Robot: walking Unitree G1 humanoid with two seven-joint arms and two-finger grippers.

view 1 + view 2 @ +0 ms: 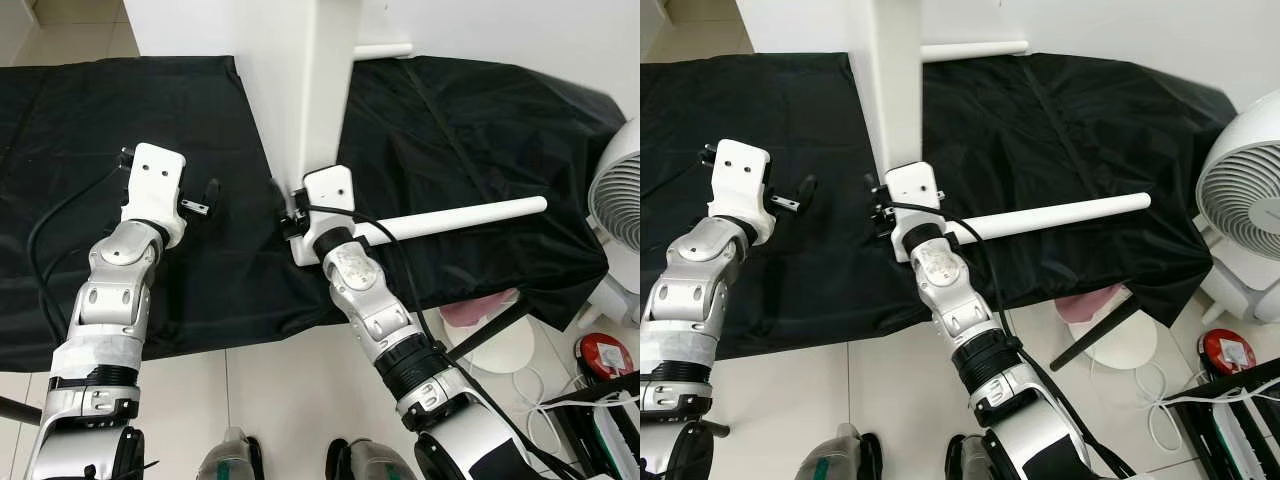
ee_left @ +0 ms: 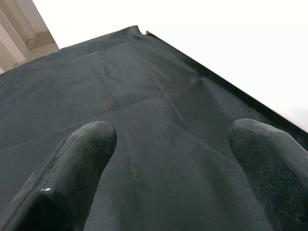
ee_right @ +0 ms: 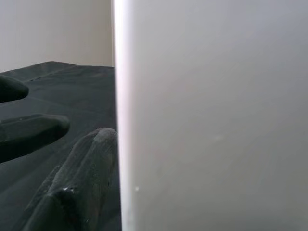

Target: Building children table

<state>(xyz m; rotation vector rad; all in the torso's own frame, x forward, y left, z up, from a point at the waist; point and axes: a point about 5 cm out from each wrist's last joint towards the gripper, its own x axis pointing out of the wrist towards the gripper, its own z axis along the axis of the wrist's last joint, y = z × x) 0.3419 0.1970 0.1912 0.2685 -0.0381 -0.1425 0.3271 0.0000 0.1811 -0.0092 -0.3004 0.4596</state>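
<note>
A white table top (image 1: 300,90) stands on edge on a black cloth (image 1: 120,130), with one white leg (image 1: 385,50) sticking out of its far side. A second white leg (image 1: 460,218) sticks out to the right from the table top's near end. My right gripper (image 1: 285,205) is at the near edge of the table top. In the right wrist view one finger (image 3: 82,183) presses against the white face (image 3: 216,120); the other is hidden behind it. My left gripper (image 1: 200,200) hovers open over bare cloth left of the table top, its fingers (image 2: 72,163) wide apart.
A white fan (image 1: 620,200) stands at the right edge. A pink item (image 1: 470,308), a black rod (image 1: 490,330), a red object (image 1: 603,355) and white cables (image 1: 530,390) lie on the tiled floor (image 1: 270,400) beyond the cloth's near right corner.
</note>
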